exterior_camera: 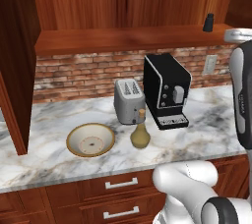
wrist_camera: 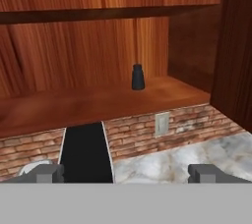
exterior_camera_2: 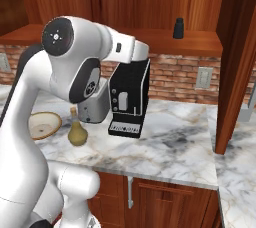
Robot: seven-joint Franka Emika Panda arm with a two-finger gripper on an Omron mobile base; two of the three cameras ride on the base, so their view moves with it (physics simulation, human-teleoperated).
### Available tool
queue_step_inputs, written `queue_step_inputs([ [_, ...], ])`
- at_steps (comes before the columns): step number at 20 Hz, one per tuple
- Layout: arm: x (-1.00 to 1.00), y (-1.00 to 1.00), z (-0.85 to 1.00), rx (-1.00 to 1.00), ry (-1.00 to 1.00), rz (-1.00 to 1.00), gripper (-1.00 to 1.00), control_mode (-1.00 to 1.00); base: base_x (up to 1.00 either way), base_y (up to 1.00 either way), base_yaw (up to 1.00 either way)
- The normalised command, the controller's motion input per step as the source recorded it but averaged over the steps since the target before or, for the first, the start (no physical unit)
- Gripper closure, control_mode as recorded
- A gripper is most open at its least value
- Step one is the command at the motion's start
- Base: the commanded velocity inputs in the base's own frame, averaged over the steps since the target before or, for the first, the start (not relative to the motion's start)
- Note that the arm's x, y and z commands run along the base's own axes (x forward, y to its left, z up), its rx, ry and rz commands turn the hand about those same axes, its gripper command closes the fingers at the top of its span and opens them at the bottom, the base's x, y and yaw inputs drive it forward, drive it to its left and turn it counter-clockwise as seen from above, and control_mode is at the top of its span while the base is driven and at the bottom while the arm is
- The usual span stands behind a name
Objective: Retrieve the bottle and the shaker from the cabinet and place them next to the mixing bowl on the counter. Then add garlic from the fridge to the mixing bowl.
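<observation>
Bottle (exterior_camera: 140, 136) already on counter (exterior_camera: 206, 129) beside bowl (exterior_camera: 91, 139). Shaker (wrist_camera: 138, 77) alone on cabinet shelf (wrist_camera: 74, 105), ahead. Gripper (wrist_camera: 126, 173) spread wide, empty. Advance level, straddle shaker low on body, close gently; tips easily.

Even light, hand view prob. softer

We note the cabinet (wrist_camera: 88, 46) in glossy grained wood, counter (exterior_camera: 206, 129) polished veined marble, shaker (wrist_camera: 138, 77) matt black.
</observation>
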Motion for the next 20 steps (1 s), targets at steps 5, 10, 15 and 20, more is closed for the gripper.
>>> queue_step_inputs([
  [5, 0.01, -0.1, 0.0, 0.0, 0.04, 0.0, -1.0, -1.0, 0.0, 0.0, 0.0],
  [10, 0.07, -0.03, 0.0, 0.0, 0.16, 0.0, -1.0, -1.0, 0.0, 0.0, 0.0],
  [15, 0.06, -0.06, 0.0, 0.0, 0.19, 0.0, -1.0, -1.0, 0.0, 0.0, 0.0],
  [20, 0.03, -0.09, -0.01, 0.0, 0.03, 0.0, -1.0, -1.0, 0.0, 0.0, 0.0],
])
